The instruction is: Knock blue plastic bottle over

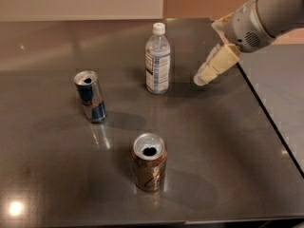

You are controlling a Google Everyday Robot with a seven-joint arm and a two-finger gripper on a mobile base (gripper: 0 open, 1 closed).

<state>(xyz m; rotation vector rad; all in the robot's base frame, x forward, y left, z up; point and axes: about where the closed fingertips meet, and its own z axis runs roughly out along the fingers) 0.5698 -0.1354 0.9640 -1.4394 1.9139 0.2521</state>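
The blue plastic bottle (157, 60) stands upright near the back middle of the dark table (228, 146). It is clear with a white cap and a pale blue-white label. My gripper (203, 77) hangs over the table to the right of the bottle, at about its lower half, with a small gap between them. Its cream fingers (216, 63) point down and to the left, toward the bottle. It holds nothing.
A slim blue-silver can (90, 96) stands open-topped at the left. A brown-gold can (149, 161) stands in front, nearer the camera. The table's right edge (270, 118) runs diagonally behind my arm (259, 18).
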